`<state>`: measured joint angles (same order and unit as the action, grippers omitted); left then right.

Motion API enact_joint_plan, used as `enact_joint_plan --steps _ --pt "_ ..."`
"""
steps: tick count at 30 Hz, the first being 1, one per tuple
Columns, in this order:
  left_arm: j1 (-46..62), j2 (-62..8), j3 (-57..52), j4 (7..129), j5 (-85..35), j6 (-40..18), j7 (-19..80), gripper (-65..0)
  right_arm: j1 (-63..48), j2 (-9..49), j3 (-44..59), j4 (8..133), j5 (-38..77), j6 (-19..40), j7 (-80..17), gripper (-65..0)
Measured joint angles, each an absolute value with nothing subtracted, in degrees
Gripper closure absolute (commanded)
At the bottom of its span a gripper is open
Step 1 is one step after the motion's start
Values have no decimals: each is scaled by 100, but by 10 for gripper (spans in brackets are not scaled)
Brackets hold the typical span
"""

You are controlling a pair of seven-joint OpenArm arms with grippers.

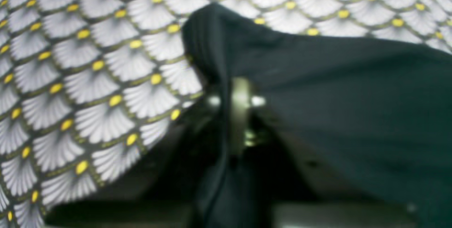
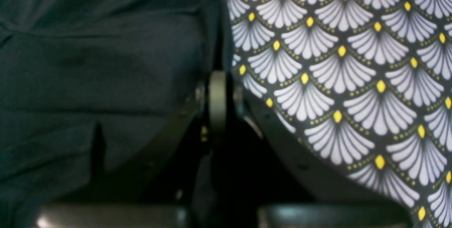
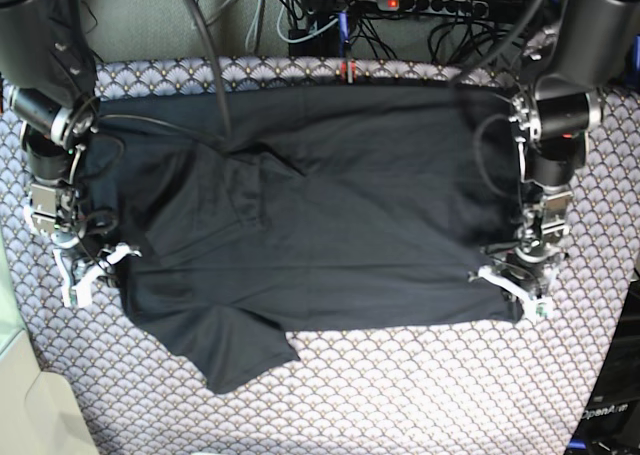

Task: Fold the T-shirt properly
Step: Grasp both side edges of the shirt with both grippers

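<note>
Left wrist view: the left gripper (image 1: 240, 97) has its jaws pinched together on a fold of the dark T-shirt (image 1: 353, 115). The cloth bunches up and over the fingers, peaking just above them. The pale scallop-patterned tablecloth (image 1: 88, 79) fills the left side. The picture is blurred, so how deep the bite goes cannot be told.

Right wrist view: the right gripper (image 2: 217, 94) is closed at the T-shirt's edge (image 2: 106, 62), where dark cloth meets the tablecloth (image 2: 353, 79). It appears to grip the hem, though the pinched fabric itself is hidden in shadow.

Base view: the T-shirt (image 3: 330, 215) lies spread across the tablecloth (image 3: 400, 395), with 1 sleeve pointing toward the near edge and a wrinkle left of centre. The right gripper (image 3: 85, 265) sits at the shirt's left edge, the left gripper (image 3: 515, 285) at its near right corner.

To fold well, both arms should likely lift together at equal height, keeping the edge taut, and carry it evenly so the wrinkle does not get trapped.
</note>
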<state>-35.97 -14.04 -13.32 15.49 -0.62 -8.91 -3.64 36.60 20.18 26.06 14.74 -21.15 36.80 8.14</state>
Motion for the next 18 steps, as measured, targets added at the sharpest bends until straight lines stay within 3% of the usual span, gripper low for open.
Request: enact_joint_plan --steps 4,18 --pt "-3599 -1345 -1328 1597 -40 -513 -342 0 3664 2016 2606 1490 -2091 3680 714 0" --pt "-3586 -1350 -1328 1820 -67 -515 115 0 3647 2272 2624 1487 -2115 4066 604 0"
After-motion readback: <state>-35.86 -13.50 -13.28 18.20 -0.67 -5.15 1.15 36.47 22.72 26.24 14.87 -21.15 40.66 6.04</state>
